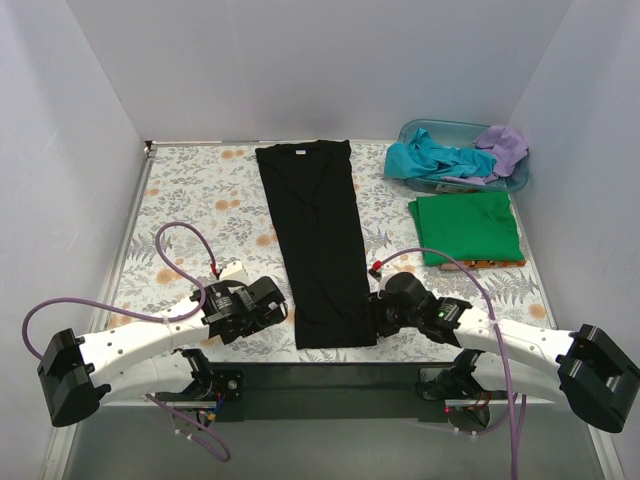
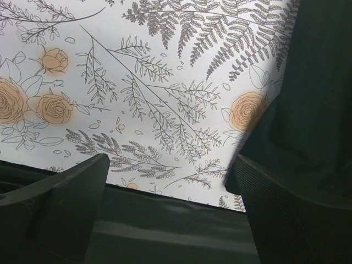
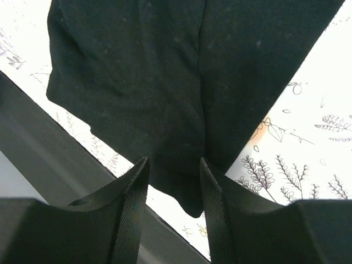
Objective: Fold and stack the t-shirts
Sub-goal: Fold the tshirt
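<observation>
Reaches in from the lower left of the top view with the left arm (image 1: 130, 345), left gripper (image 1: 272, 300) low, just left of bottom centre, jaws spread wide. Reaches in from the lower right with the right arm (image 1: 520, 345), right gripper (image 1: 378, 312) aimed left toward centre, jaws partly apart, narrower than the left pair.
</observation>
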